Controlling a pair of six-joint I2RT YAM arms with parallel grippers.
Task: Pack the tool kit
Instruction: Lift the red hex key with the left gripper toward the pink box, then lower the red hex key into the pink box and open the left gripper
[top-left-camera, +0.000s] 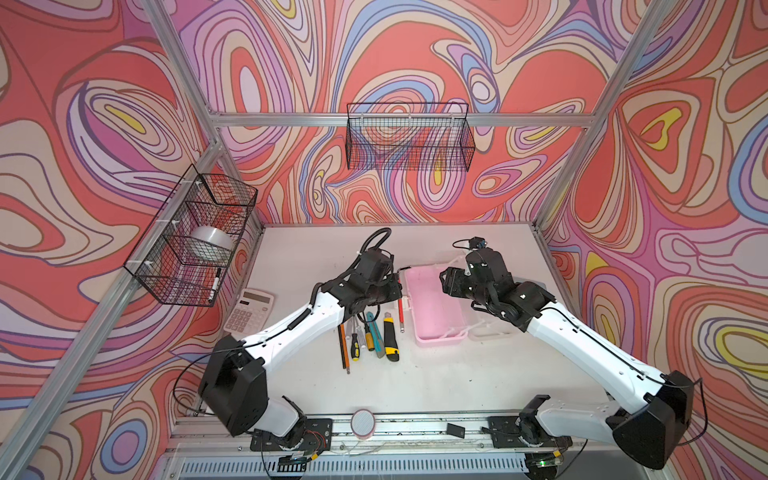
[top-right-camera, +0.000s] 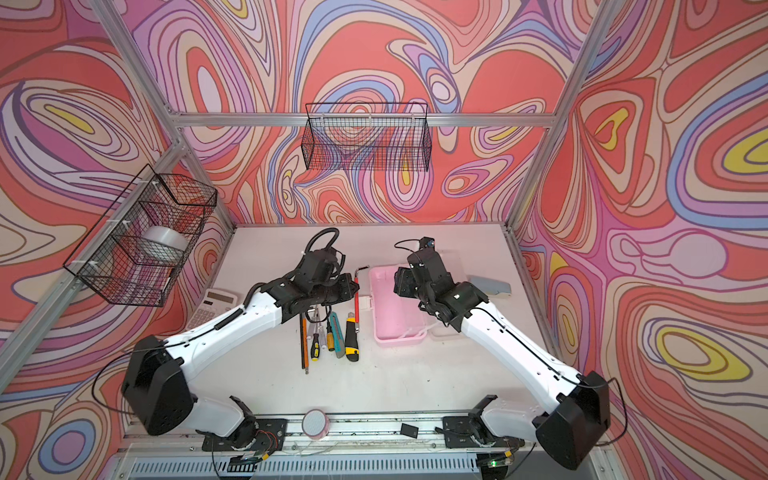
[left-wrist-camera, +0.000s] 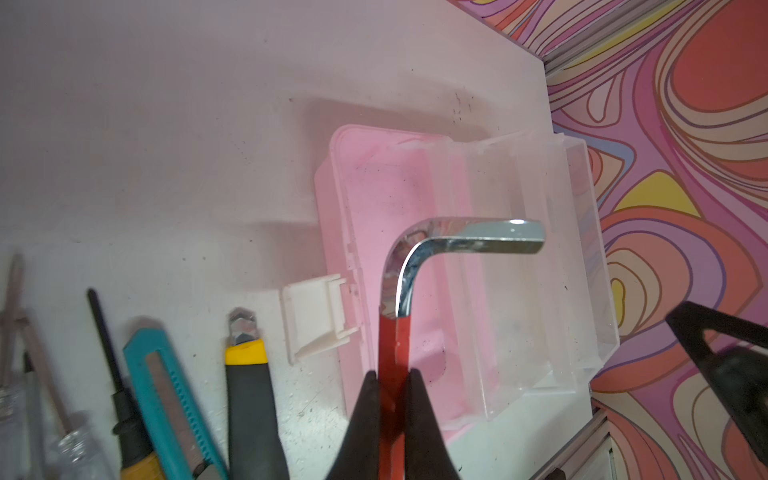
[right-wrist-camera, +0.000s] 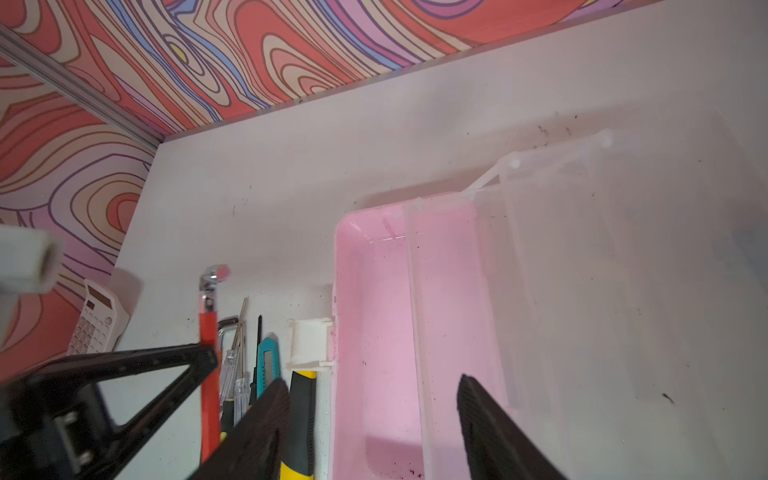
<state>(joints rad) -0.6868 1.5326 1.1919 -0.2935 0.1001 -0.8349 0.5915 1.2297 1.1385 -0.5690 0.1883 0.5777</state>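
While I scan inward from the near edge of the tabletop (top-left-camera: 457, 386), the loose pieces come first: a pencil (top-left-camera: 342, 347), screwdrivers (top-left-camera: 354, 347), a teal knife (top-left-camera: 377, 343) and a yellow-black knife (top-left-camera: 390, 338) lie side by side in a row near the middle. Just beyond them and to the right sits the pink box (top-left-camera: 432, 316), open, its clear lid (left-wrist-camera: 540, 270) folded out flat toward the right edge. Level with it, a calculator (top-left-camera: 249, 311) lies by the left edge. My left tool (left-wrist-camera: 392, 374) is clenched on the red sleeve of the hex key (left-wrist-camera: 469, 239), which runs alongside the box's left wall, between that wall and the row, its bent chrome end turned toward the box. My right tool (right-wrist-camera: 372, 380) hangs over the box, released, its jaws spread wide.
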